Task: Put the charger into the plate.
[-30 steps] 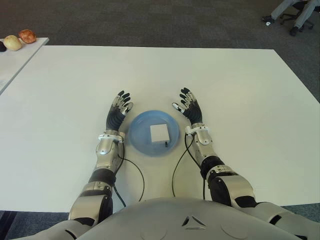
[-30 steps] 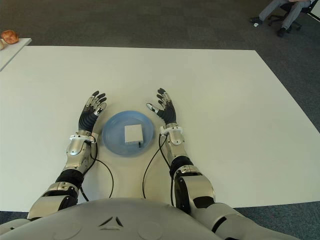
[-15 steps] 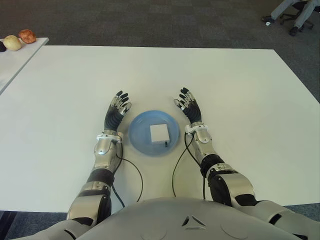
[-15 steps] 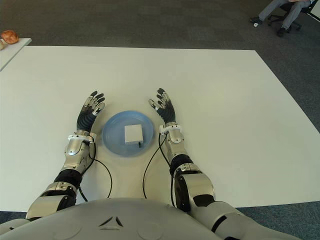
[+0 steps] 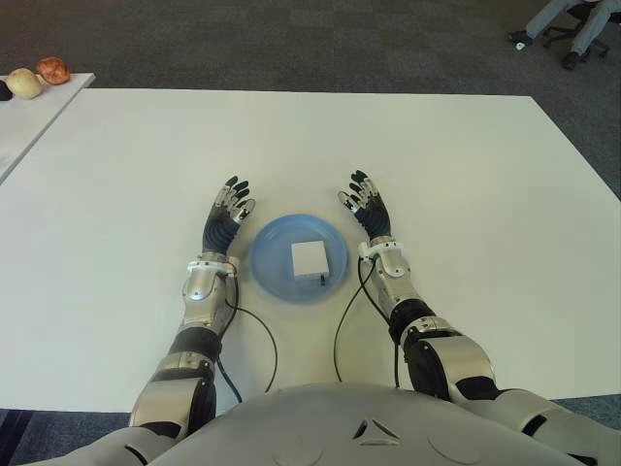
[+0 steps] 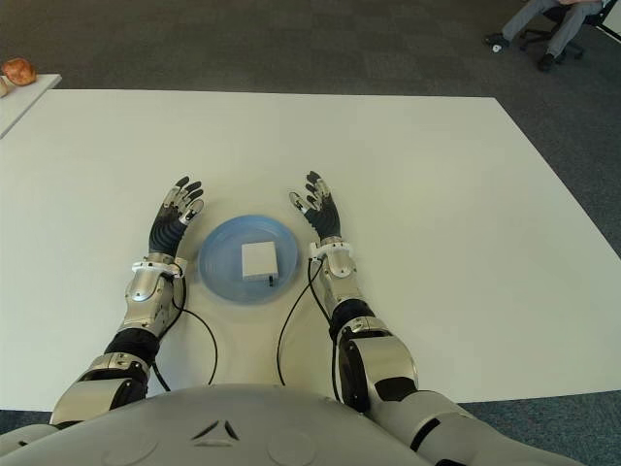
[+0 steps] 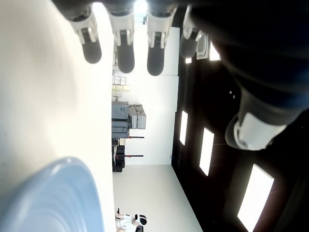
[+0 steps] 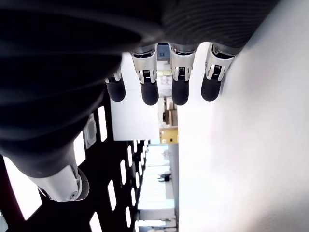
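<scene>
A white square charger (image 5: 310, 258) lies inside the round blue plate (image 5: 276, 274) on the white table (image 5: 437, 165), with its short dark plug end toward me. My left hand (image 5: 229, 210) shows just left of the plate, fingers straight and spread, holding nothing. On the plate's right side my right hand (image 5: 365, 205) is also spread flat and empty. The left wrist view shows the plate's rim (image 7: 72, 193) beside the extended fingers (image 7: 124, 46). In the right wrist view the fingers (image 8: 179, 82) are stretched out over bare table.
A second white table (image 5: 29, 107) at the far left carries a pale fruit (image 5: 24, 83) and a reddish fruit (image 5: 52, 69). A person's legs on an office chair (image 5: 572, 24) show at the far right on dark carpet. Black cables (image 5: 254, 330) trail from both wrists.
The right hand's thumb has drawn in toward the other fingers and the hand has straightened slightly. The left hand, plate and charger are as before.
</scene>
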